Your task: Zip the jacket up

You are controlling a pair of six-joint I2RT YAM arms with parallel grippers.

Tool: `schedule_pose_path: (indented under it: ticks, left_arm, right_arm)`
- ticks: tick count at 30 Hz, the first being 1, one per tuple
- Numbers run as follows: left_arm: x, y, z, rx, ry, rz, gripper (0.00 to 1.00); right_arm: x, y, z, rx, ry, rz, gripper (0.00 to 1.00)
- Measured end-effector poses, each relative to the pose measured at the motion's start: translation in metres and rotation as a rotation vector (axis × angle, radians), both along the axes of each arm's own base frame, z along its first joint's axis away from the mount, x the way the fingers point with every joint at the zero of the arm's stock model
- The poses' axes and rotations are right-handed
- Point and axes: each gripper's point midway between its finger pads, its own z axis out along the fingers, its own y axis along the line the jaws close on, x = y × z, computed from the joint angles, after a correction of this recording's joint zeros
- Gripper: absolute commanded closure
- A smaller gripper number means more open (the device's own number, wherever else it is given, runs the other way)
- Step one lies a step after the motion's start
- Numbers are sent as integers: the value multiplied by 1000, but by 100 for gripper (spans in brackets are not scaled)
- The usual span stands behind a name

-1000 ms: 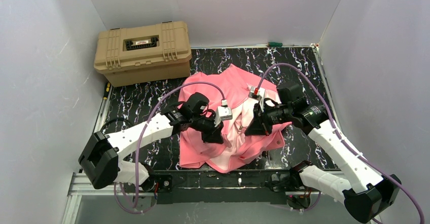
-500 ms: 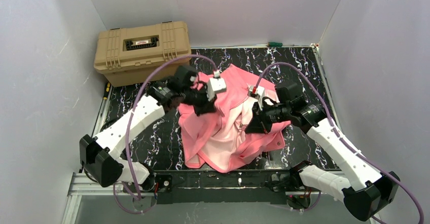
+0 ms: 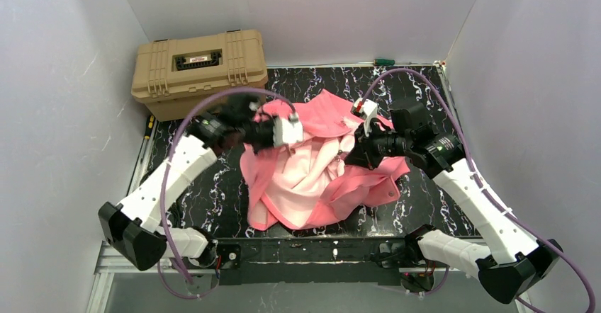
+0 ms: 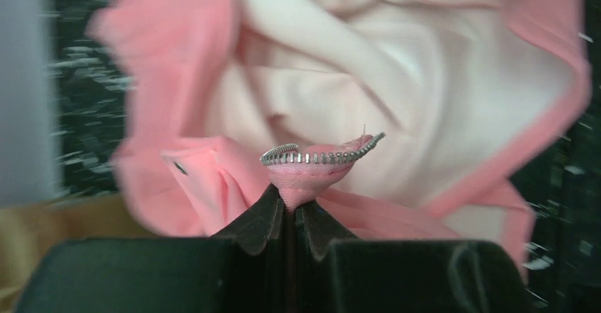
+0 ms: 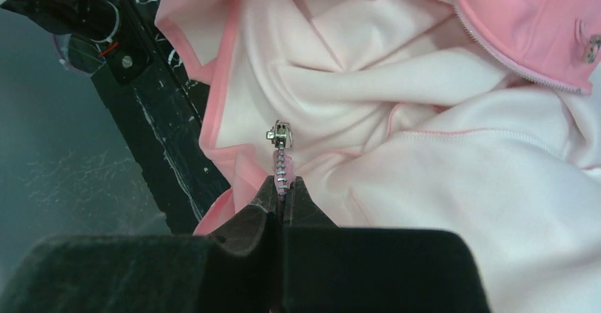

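Note:
The salmon-pink jacket [image 3: 319, 178] lies open on the black marbled table, its pale pink lining [image 3: 301, 178] showing. My left gripper [image 3: 287, 143] is shut on the jacket's left front edge; in the left wrist view [image 4: 292, 201] a short run of metal zipper teeth [image 4: 319, 156] stands above the pinched fabric. My right gripper [image 3: 349, 158] is shut on the other front edge; in the right wrist view [image 5: 283, 185] it pinches the zipper tape just below the metal slider [image 5: 279, 134]. Both hold the edges lifted off the table.
A tan hard case [image 3: 200, 72] stands at the back left, close behind my left arm. A green-handled tool [image 3: 383, 61] lies at the back wall. White walls close in left, back and right. The table's near edge rail [image 3: 312, 246] is below the jacket.
My left gripper has moved back and to the left with the jacket edge, pulling the left front open and up. My right gripper has moved slightly back. More lining shows.

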Motion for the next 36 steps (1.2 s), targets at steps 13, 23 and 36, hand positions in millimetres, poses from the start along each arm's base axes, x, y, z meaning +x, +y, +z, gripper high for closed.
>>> schedule_pose_path:
  ticks: [13,23,36]
  left_arm:
    - [-84,-24,-123,161,370,-146,73]
    - [-115,-27,-152,100,611,-26,48]
    - [-120,-40,-168,-9,757,147,21]
  right_arm:
    - [-1,-14,-23,-100,58,-47,99]
    - [-6,-17,-45,-130,107,-47,99]
    - [-6,-17,-45,-130,110,-48,99]
